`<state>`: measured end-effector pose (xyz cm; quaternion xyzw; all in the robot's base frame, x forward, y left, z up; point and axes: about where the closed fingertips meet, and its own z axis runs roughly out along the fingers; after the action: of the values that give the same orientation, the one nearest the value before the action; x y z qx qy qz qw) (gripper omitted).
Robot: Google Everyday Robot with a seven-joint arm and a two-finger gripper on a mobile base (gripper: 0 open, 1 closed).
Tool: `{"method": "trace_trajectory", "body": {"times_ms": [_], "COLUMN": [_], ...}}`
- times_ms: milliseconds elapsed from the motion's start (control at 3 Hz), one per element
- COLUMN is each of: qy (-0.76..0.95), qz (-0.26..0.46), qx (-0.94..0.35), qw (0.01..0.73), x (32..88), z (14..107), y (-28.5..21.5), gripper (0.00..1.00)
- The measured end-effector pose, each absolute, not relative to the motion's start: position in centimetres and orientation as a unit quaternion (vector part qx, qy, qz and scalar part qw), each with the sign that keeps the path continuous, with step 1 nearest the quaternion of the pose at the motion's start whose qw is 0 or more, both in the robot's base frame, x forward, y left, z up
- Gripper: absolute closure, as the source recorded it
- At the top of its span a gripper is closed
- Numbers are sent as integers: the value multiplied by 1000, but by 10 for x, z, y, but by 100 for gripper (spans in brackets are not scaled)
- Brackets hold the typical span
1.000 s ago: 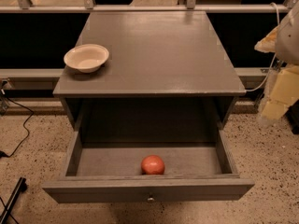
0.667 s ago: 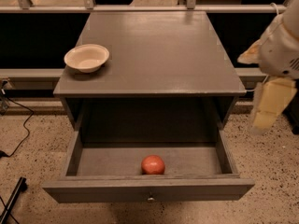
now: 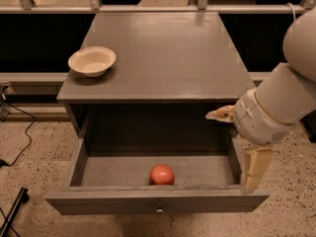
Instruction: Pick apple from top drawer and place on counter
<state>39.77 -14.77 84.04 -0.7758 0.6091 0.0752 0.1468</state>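
Note:
The apple (image 3: 162, 174) is a small red-orange fruit lying inside the top drawer (image 3: 158, 201), near the middle of its front wall. The drawer is pulled fully out, its small metal knob facing front. The grey counter (image 3: 163, 48) is the cabinet top above it. My gripper (image 3: 228, 152) hangs over the drawer's right side, to the right of and above the apple, not touching it. It is open and empty: one cream finger (image 3: 219, 114) points left, the other (image 3: 256, 168) points down over the drawer's right wall.
A cream shallow bowl (image 3: 92, 60) sits on the counter's left front corner. A railing and dark glass run behind the cabinet. Cables lie on the speckled floor at the left. My arm's large white body (image 3: 281, 102) fills the right side.
My arm has moved left and down from the right edge, bringing the gripper over the drawer's right side. The apple and bowl have not moved.

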Motion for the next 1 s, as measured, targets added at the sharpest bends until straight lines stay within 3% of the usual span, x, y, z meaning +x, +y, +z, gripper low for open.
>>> {"method": "trace_trajectory", "body": {"times_ms": [333, 1000], "qy": [578, 379], "qz": [70, 76], "qx": [-799, -920], "qw": [149, 60], "x": [397, 406], "z": [840, 764], "y": [-150, -91], "gripper": [0, 0]}}
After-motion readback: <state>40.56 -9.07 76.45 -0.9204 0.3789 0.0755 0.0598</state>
